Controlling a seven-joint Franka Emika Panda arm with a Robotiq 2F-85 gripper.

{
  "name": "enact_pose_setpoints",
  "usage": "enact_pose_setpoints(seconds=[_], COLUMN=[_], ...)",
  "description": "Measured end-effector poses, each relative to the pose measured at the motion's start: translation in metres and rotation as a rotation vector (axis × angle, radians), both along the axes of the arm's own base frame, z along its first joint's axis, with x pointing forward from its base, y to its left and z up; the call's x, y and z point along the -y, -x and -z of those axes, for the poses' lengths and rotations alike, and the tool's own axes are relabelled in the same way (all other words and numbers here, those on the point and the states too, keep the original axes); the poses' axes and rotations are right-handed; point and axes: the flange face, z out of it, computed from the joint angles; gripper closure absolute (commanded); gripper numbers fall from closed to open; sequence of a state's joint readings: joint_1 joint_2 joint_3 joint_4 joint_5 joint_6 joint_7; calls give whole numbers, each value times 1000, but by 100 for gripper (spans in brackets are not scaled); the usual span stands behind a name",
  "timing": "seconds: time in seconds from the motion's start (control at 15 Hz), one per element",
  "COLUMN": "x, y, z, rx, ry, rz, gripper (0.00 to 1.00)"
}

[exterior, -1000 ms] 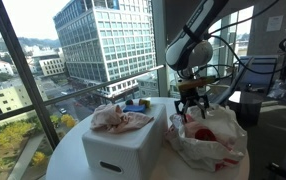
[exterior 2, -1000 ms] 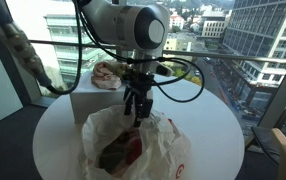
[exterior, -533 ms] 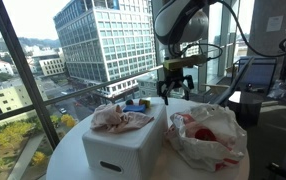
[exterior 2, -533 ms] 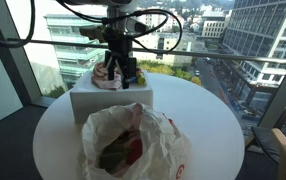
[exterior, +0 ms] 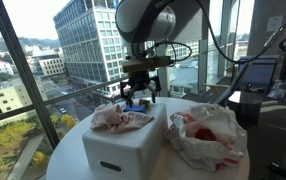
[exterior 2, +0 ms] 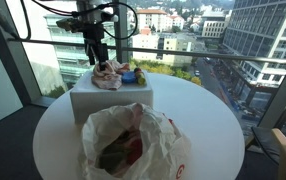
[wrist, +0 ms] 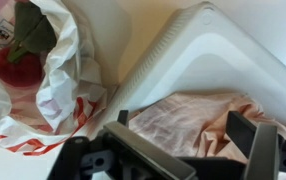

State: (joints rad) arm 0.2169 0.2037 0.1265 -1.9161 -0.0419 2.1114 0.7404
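A white box (exterior: pixel 121 148) (exterior 2: pixel 111 101) stands on the round white table (exterior 2: pixel 198 110), with a crumpled pinkish cloth (exterior: pixel 121 120) (exterior 2: pixel 107 76) (wrist: pixel 188 112) lying on top of it. My gripper (exterior: pixel 136 96) (exterior 2: pixel 98 57) (wrist: pixel 181 126) hangs open just above that cloth, one finger to each side of it and nothing between them. A white plastic bag (exterior: pixel 209 137) (exterior 2: pixel 135 148) (wrist: pixel 53 85) with red print lies next to the box. It holds a red item (wrist: pixel 17 66) and something dark green (wrist: pixel 29 30).
Small blue and coloured objects (exterior: pixel 134 105) (exterior 2: pixel 131 74) sit on the box beside the cloth. Tall windows (exterior: pixel 43 50) close in the table's far side. A monitor and equipment (exterior: pixel 258 75) stand beyond the bag.
The gripper has risen from the bag and swung across to above the cloth on the box. Its jaws have spread wider.
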Motion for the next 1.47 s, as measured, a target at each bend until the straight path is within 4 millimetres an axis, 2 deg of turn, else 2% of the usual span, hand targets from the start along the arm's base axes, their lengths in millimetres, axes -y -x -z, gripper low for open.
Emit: enact_pose_setpoints(seconds=[0.27, 0.47, 0.67, 1.0, 1.07, 1.13, 1.27, 1.47], x=[-57, -84, -90, -75, -73, -70, -68, -65], y=[-24, -45, -72, -109, -112, -114, -115, -114], z=[0, 14, 33, 72, 82, 91, 102, 102], rx=[34, 72, 135, 155, 146, 135, 121, 115], ry=[-23, 9, 82, 142, 146, 149, 154, 158], rz=[110, 112, 91, 115, 123, 128, 133, 136], gripper=[0, 0, 0, 0, 25, 25, 41, 64])
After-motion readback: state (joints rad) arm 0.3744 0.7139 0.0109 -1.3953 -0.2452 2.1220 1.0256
